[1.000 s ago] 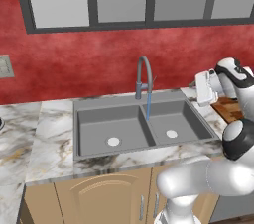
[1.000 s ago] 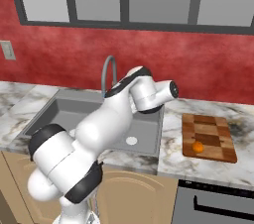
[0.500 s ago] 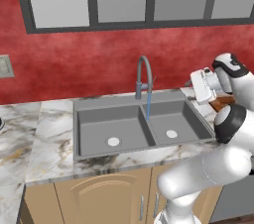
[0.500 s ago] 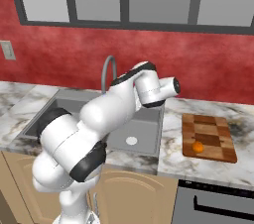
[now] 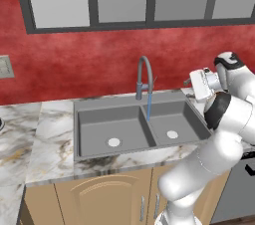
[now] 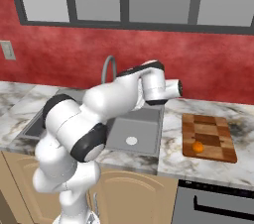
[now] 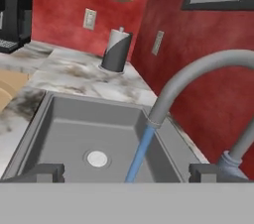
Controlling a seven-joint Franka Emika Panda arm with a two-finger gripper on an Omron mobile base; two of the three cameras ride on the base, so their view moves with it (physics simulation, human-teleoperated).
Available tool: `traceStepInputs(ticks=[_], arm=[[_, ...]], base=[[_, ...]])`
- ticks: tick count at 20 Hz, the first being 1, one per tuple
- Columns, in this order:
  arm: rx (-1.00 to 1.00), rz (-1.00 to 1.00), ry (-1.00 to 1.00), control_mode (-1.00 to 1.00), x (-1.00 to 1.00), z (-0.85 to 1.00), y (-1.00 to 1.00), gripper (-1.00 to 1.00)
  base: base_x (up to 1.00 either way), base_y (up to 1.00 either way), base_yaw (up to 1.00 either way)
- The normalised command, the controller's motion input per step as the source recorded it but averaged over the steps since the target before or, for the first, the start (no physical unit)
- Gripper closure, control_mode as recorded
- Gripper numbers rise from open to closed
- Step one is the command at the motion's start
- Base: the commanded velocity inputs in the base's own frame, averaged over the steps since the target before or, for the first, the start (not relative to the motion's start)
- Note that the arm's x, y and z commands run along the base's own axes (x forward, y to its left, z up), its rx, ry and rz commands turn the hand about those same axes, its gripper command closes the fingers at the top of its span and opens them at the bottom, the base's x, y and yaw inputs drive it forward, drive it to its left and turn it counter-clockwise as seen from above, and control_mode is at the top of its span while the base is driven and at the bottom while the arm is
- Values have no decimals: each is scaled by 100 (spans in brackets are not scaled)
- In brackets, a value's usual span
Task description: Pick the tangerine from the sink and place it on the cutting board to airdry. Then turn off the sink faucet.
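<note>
Marble counter bears cutting board (image 6: 208, 138) holding tangerine (image 6: 198, 146).

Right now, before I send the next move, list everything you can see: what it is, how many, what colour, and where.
tangerine: one, bright orange, resting on the cutting board near its front left corner
cutting board: one, checkered light and dark brown wood, on the counter right of the sink
sink: one, grey, two basins, each with a white round drain
faucet: one, grey, arched, behind the divider; a blue stream of water runs from its spout
counter: white and brown marble, around the sink
paper towel roll: one, white on a dark holder, on the counter by the wall
wall outlets: two, pale, on the red wall
gripper: one, dark tips, open, empty, facing the faucet
</note>
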Motion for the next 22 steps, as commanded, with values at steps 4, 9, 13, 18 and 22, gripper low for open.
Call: traceStepInputs(ticks=[4, 9, 13, 18, 22], arm=[[10, 3, 0, -100, 0, 0, 0, -100], [4, 7, 0, -100, 0, 0, 0, -100], [2, 8, 0, -100, 0, 0, 3, -100], [2, 8, 0, -100, 0, 0, 9, -100], [5, 5, -1, -100, 0, 0, 14, -100]], base=[[0, 0, 0], [0, 0, 0], [0, 0, 0], [0, 0, 0], [0, 0, 0]])
